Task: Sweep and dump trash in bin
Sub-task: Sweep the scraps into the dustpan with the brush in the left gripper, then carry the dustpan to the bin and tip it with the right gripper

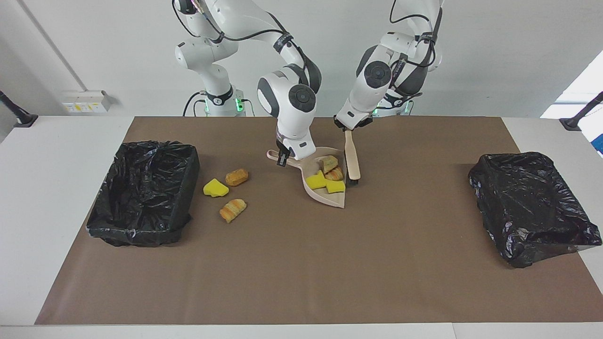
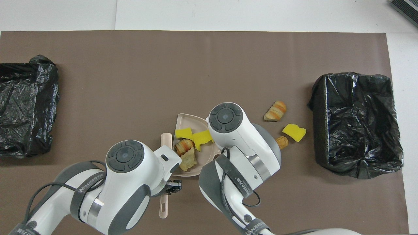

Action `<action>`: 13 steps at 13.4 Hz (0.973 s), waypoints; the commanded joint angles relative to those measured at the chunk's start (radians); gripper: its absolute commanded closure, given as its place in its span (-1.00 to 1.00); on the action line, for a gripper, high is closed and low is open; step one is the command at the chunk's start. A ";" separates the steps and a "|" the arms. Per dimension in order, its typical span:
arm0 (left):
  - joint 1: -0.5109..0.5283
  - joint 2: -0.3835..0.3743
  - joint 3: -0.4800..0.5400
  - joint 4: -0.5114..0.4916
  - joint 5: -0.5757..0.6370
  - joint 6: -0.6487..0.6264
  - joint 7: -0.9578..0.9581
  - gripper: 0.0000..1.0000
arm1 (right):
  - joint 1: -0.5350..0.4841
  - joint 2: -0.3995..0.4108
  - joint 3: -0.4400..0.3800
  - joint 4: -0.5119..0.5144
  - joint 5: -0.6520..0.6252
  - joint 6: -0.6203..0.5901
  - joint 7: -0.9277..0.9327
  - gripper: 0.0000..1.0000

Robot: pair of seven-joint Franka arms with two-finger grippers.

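My right gripper [image 1: 282, 157] is shut on the handle of the beige dustpan [image 1: 330, 201], which rests on the brown mat. Several pieces of trash lie in the pan: two yellow chunks [image 1: 316, 181] and two bread-like lumps [image 1: 329, 163]; they also show in the overhead view [image 2: 183, 133]. My left gripper [image 1: 350, 126] is shut on the handle of the brush [image 1: 352, 160], whose bristles stand at the pan's open edge. Three more pieces lie on the mat between the pan and the bin: a yellow chunk [image 1: 215, 188], a brown lump [image 1: 236, 177] and a striped lump [image 1: 232, 209].
A bin lined with a black bag [image 1: 141, 231] stands open at the right arm's end of the table. A second black-bagged bin [image 1: 532, 207] sits at the left arm's end. The brown mat [image 1: 301, 263] covers most of the table.
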 commanded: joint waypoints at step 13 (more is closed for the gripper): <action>-0.209 -0.214 -0.200 -0.299 0.000 0.245 -0.330 1.00 | -0.404 -0.177 -0.010 0.136 0.107 -0.383 -0.112 1.00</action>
